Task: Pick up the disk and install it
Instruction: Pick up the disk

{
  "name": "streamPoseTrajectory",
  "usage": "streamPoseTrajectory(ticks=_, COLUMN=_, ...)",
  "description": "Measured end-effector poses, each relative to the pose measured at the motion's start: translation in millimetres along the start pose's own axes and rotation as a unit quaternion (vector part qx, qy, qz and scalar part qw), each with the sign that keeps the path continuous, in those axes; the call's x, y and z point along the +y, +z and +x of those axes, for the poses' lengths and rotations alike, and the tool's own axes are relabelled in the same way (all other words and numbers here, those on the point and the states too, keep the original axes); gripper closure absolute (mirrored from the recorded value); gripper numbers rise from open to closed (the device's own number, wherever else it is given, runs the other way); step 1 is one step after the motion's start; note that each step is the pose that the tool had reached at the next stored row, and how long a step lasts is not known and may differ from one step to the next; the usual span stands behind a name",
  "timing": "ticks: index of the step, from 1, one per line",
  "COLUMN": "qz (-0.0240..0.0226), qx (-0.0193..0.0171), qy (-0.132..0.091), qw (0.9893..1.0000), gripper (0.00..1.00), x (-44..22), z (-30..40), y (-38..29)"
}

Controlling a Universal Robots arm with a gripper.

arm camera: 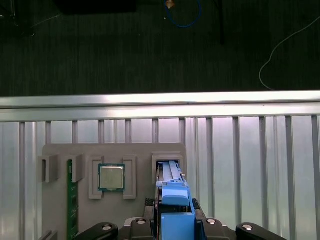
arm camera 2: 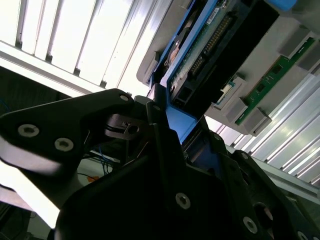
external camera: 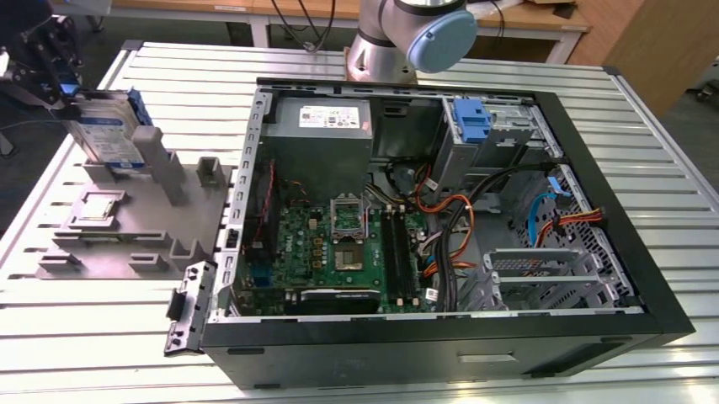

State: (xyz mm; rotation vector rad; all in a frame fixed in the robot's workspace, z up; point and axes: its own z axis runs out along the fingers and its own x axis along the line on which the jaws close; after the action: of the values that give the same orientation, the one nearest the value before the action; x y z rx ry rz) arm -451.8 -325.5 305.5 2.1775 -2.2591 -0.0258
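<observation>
Although the gripper [external camera: 67, 94] sits at the far edge of the exterior view's left and we see only part of its black body there, the second wrist view shows its fingers [arm camera 2: 162, 145] pressed against either side of a bright blue rail. We therefore read the claw as pinching the disk [external camera: 103, 133] by its upper end. The disk stands upright over a slot in the grey fixture block [external camera: 146, 240], and we cannot tell whether its lower edge is seated in that slot or just clear of it. In the second wrist view only its green circuit-board side and a connector row are visible, the rest being cut off. In the first wrist view we see it edge on, mostly covered by its own blue rail. The fixture also holds a square processor chip [arm camera: 111, 177] in a pocket and a green memory stick [arm camera: 72, 200] on edge, cut off by the frame. The block lies on a slatted aluminium table [external camera: 101, 353], just beside an open computer case [external camera: 450, 345] with its motherboard [external camera: 337, 244] exposed and a blue bracket [external camera: 472, 118] in a bay. The arm's base [external camera: 410, 34] rises behind the case. Beyond the table we see dark floor [arm camera: 100, 50] with a blue cable [arm camera: 185, 15].
</observation>
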Motion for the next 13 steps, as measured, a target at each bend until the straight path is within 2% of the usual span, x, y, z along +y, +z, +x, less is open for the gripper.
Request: streamPoseTrajectory(ticks=13, qz=-0.0001, qx=0.0000, qy=0.000, qw=1.0000, gripper=0.64, x=0.0, z=0.0, y=-2.6)
